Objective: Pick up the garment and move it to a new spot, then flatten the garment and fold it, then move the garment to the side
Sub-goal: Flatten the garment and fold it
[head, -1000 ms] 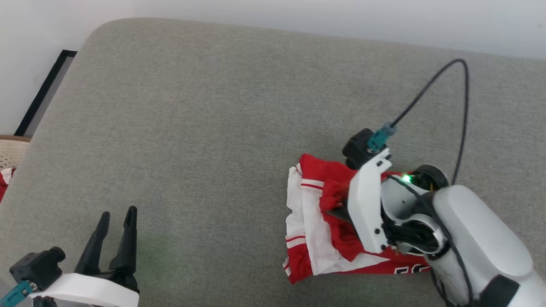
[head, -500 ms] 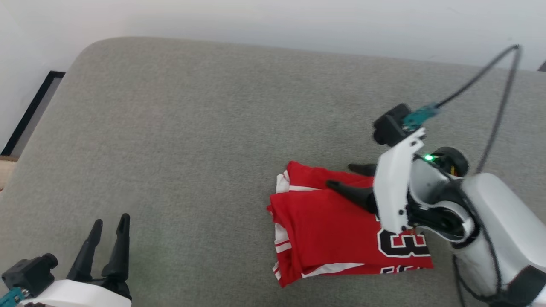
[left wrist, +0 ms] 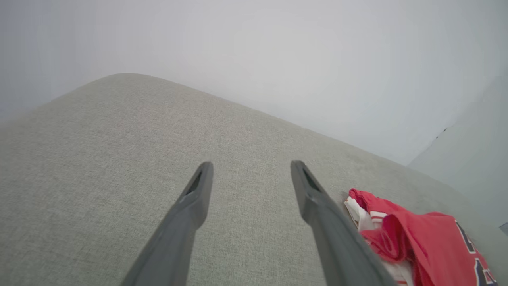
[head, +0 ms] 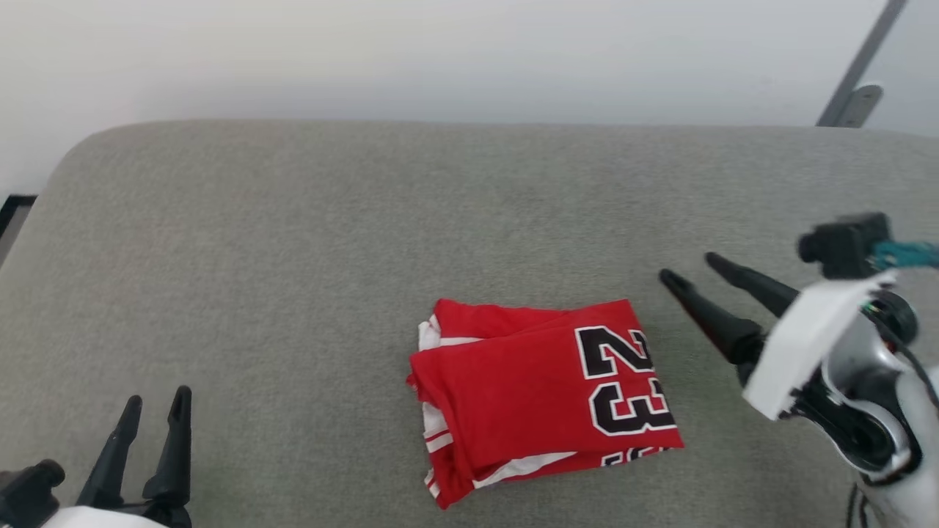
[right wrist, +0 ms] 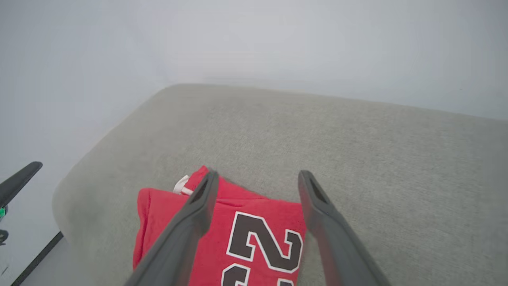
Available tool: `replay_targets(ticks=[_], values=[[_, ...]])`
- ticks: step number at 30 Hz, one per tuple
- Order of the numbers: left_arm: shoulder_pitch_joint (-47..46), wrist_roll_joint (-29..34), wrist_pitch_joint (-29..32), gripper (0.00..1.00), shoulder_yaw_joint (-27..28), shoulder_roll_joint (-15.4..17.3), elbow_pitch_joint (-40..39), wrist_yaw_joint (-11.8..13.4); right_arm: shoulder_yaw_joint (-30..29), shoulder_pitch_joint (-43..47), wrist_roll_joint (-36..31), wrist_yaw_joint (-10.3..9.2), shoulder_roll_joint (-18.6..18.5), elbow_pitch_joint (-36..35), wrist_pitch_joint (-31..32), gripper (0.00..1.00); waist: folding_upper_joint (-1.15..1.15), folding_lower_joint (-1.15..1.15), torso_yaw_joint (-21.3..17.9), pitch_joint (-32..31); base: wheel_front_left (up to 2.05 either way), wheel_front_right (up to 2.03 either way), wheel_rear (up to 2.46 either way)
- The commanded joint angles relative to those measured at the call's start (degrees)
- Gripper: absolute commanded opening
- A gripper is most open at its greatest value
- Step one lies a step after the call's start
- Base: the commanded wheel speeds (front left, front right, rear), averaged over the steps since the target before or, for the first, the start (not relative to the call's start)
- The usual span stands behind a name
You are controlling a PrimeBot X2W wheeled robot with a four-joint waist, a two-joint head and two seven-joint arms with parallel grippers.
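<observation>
Head view: a grey cushion (head: 293, 242) spreads across the scene beneath a pale wall (head: 440, 59). The garment (head: 513, 381), a red shirt folded into a tidy rectangle, lies flat on the cushion, right of centre and towards the near edge. The right gripper (head: 687, 266) sits just to the right of the garment, apart from the cloth. Its two dark fingers (head: 715, 326) are spread and empty, and they point up and to the left. The left gripper (head: 158, 397) shows at the lower left, well apart from the garment, its fingers also spread and holding nothing. In the right wrist view, the parted fingers frame the far end of the folded shirt. In the left wrist view, the garment lies off to the right of that gripper's open fingers. A black, white-outlined "23" (head: 623, 381) marks the garment's right half, and white striped trim (head: 440, 440) peeks from its left and lower edges. A slim grey bar (head: 855, 88) leans against the wall at the upper right.
</observation>
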Motion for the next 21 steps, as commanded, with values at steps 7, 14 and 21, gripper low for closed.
replay_targets(ticks=[7,14,21], values=[[2.8,5.1,-0.3,1.0,3.0,0.6,-2.3,1.9,-4.9,8.6,-6.0,-0.03,-2.2,-0.1,-16.8,1.0,0.0,0.0,-3.5,-3.2,0.0,0.0,0.0],[5.6,10.8,-0.3,1.0,8.2,-1.4,-4.8,1.3,-7.5,14.0,-9.8,-0.03,-3.0,4.1,-28.1,1.0,0.0,0.0,-4.7,-4.8,0.0,0.0,0.0],[7.6,13.8,-0.3,1.0,11.4,-3.3,-5.4,-0.2,-7.9,16.7,-12.8,-0.03,-2.2,8.2,-37.0,1.0,0.0,0.0,-4.9,-5.7,0.0,0.0,0.0]])
